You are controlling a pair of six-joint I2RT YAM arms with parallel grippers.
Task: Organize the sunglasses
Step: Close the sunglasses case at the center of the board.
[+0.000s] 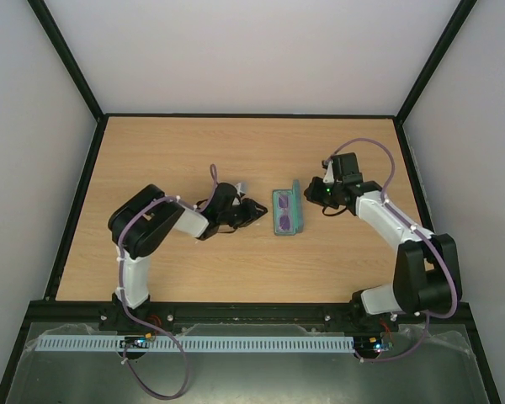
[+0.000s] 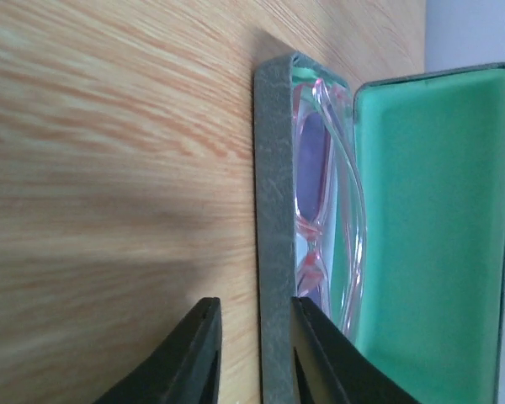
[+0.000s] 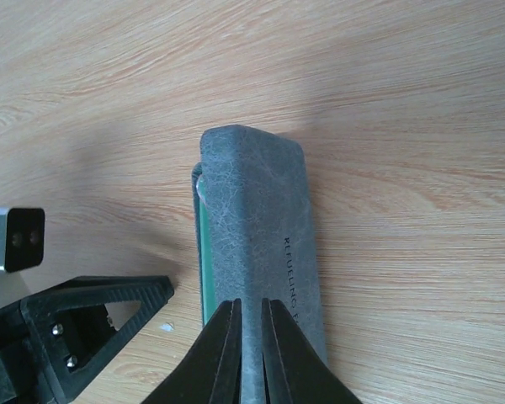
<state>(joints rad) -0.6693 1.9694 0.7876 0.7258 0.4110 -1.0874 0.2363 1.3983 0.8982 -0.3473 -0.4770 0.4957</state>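
Straddling the wall of the case at frame bottom, L gripper is spread apart, one finger outside, one inside. We see the sunglasses lying in the case, just above the inner finger. Lid stands up at frame right. Behind it, R gripper has fingers nearly pressed together w/ nothing between.

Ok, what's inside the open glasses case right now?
The sunglasses lie in the tray of the case, pink frame and purplish lenses showing. The lid shows bare green lining. The tray floor under them is covered.
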